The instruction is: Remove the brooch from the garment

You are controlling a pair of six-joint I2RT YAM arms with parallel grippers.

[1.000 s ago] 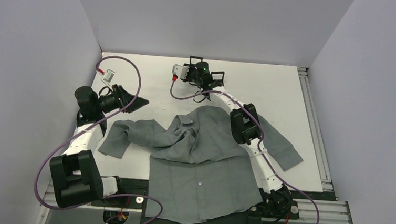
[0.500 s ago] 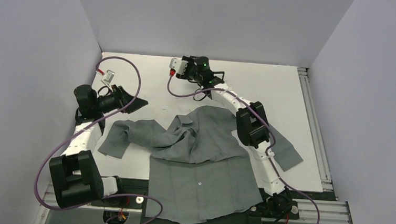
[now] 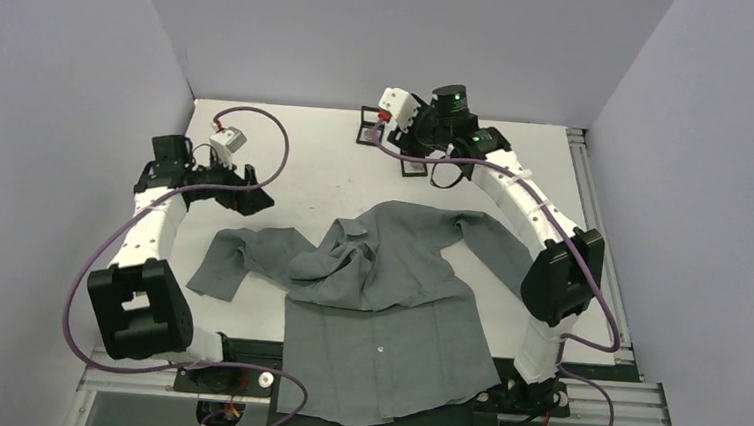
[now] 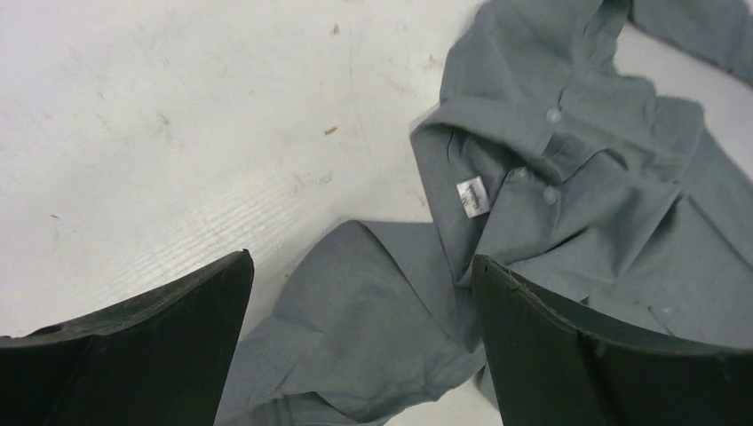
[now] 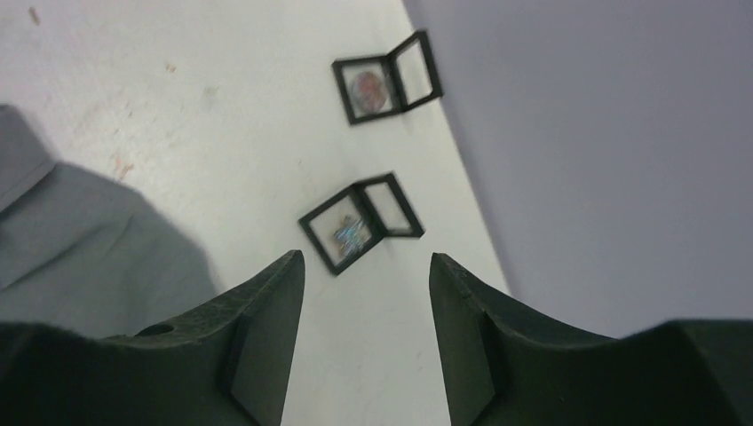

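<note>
Right tool (image 5: 366, 262) over the far side of the table (image 3: 307, 148), jaws parted and empty; straight ahead of it, past a nearer black box (image 5: 368, 213) lying open with something glittery inside, a farther black box (image 5: 396, 82), also open, close to the back wall (image 5: 604, 133); in that one a small round reddish disc, judged to be the brooch (image 5: 366, 88) (round, so no long axis to line up with); flat in the box and well apart from the garment (image 3: 387, 304), so the removal judged done or all but done.

Left tool (image 4: 361, 266) likewise wide open and empty, facing the rumpled collar (image 4: 497, 133) and sleeve (image 4: 355, 328) from the table's left side, far from both boxes; right arm (image 3: 524, 198) plainly the nearer to the disc.

Disc visible only through the right wrist camera; from above, both boxes mere dark squares beside the right wrist, contents too small to tell; from the left wrist, collar, white label (image 4: 472, 195) and pale buttons (image 4: 553, 115), with no reddish disc on the cloth in sight; any further move on the brooch likely a short forward reach by the right arm.
</note>
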